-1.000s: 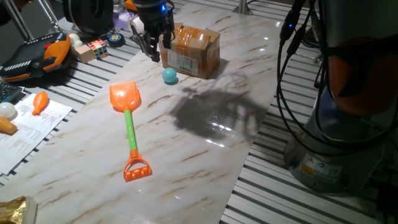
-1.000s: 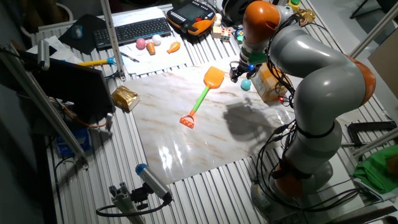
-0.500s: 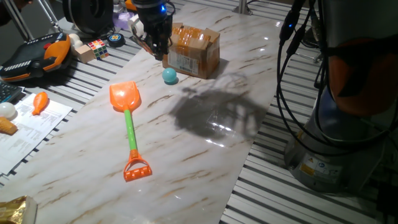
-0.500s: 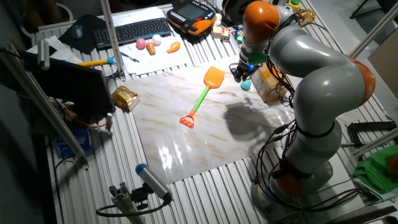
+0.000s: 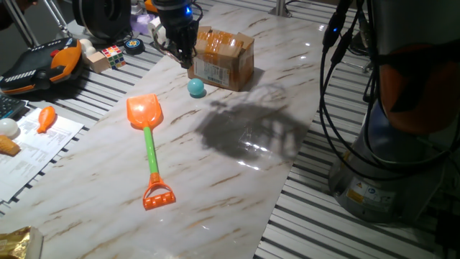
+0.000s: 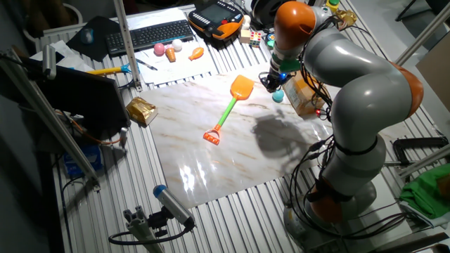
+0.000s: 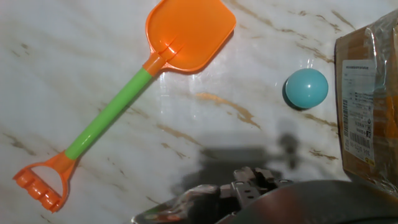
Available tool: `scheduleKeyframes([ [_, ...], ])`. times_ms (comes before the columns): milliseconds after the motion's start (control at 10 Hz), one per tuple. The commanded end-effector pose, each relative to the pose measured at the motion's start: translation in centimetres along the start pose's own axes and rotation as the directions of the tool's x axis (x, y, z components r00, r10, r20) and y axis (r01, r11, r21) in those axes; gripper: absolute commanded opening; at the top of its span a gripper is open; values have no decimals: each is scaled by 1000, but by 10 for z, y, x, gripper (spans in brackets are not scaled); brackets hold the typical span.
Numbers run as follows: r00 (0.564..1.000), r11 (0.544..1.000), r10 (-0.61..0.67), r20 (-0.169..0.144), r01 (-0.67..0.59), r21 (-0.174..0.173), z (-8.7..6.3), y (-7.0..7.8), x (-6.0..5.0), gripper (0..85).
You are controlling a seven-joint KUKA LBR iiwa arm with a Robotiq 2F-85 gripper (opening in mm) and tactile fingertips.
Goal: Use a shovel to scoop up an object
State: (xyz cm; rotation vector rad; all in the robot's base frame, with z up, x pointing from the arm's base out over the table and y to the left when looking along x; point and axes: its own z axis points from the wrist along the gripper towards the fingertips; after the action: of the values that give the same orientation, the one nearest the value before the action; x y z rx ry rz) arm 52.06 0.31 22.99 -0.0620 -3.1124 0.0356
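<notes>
From one fixed view, the shovel (image 5: 149, 144) lies flat on the marble table (image 5: 237, 180), blade toward the teal ball (image 5: 196, 88), which sits just beside the cardboard box (image 5: 223, 57). The gripper (image 5: 183, 52) hangs above the table beside the box, its jaws seemingly closed with nothing between them.

The other fixed view shows the gripper (image 6: 271, 81) near the ball (image 6: 278, 95).

The hand view shows shovel (image 7: 134, 90), ball (image 7: 306, 88) and box (image 7: 368, 99) apart.
</notes>
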Motion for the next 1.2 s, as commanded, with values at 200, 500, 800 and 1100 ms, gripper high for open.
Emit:
scheduleKeyframes([
  [200,1000,1000,17,11,-17,-6,11,7,-7,7],
  [500,999,999,46,25,-45,-14,32,22,-13,7],
  [800,997,997,72,36,-71,-25,49,33,-13,7],
  [1100,995,996,87,39,-86,-31,62,38,-15,7],
])
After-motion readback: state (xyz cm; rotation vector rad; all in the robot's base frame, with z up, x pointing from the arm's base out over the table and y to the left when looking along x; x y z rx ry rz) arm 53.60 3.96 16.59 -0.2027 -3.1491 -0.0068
